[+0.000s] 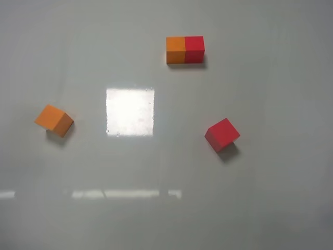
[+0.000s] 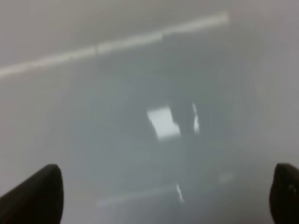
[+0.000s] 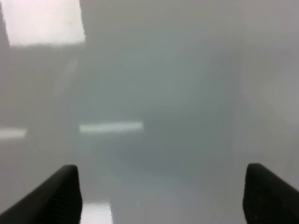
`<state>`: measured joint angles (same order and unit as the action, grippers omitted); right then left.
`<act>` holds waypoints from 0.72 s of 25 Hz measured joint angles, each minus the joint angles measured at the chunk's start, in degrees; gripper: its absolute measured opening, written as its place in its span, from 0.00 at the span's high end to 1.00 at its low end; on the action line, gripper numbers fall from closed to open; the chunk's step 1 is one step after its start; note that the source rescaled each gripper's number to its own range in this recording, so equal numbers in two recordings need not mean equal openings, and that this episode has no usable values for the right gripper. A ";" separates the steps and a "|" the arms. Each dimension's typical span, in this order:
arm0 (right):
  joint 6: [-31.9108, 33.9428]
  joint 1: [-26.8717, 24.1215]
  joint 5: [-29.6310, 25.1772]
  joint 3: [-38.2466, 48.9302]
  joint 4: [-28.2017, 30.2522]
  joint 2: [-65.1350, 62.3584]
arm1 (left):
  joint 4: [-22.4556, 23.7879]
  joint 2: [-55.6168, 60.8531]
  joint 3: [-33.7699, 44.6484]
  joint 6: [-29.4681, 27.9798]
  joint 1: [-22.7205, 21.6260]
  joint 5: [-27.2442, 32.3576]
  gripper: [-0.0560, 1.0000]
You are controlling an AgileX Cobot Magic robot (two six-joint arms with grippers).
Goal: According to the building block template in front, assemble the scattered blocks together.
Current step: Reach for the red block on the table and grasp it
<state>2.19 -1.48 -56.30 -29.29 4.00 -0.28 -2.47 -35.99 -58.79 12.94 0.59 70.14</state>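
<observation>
Building block template (image 1: 185, 50): set at the far side of the table (image 1: 156, 219), a little right of the middle. An orange half and a red half are joined face to face, orange on the left, so the order to be copied is shown plainly.
Orange cube (image 1: 54, 120): left loose on the left side, turned askew and well apart from the template. It lies on the side worked by the left arm.
Red cube (image 1: 222, 134): left loose on the right side, also turned askew, nearer the template than the orange cube is. It is touched by nothing.
Glare patch (image 1: 130, 111): a bright reflection is seen on the bare table between the two cubes, which are kept well apart.
Left gripper (image 2: 167, 168): the fingers are spread wide and nothing is held. Only blurred table is seen between them.
Right gripper (image 3: 162, 168): likewise spread wide and empty, with no cube in its view.
Arms: neither is seen in the high view, so both are judged to be held back from the cubes.
Stage: assembly is judged not yet begun.
Next move: each cube is likely to be squared and brought together, orange left of red.
</observation>
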 joint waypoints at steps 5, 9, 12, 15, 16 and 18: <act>0.00 0.00 0.00 0.00 0.00 0.00 | -6.47 -12.56 -9.20 6.27 0.25 0.00 0.00; 0.00 0.00 0.00 0.00 0.00 0.00 | -8.02 -21.32 -16.04 7.55 6.82 0.00 0.00; 0.00 0.00 0.00 0.00 0.00 0.00 | -2.93 -27.35 -21.36 2.79 18.67 -0.01 0.00; 0.00 0.00 0.00 0.00 0.00 0.00 | 6.22 -33.99 -26.27 -3.61 32.38 -0.01 0.00; 0.00 0.00 0.00 0.00 0.00 0.00 | 8.02 -36.55 -28.14 -5.19 36.50 -0.01 0.00; 0.00 0.00 0.00 0.00 0.00 0.00 | 10.08 -41.45 -31.90 -6.71 42.38 -0.01 0.00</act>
<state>2.19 -1.48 -56.30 -29.29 4.00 -0.28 7.60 -77.44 -90.69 6.23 42.97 70.13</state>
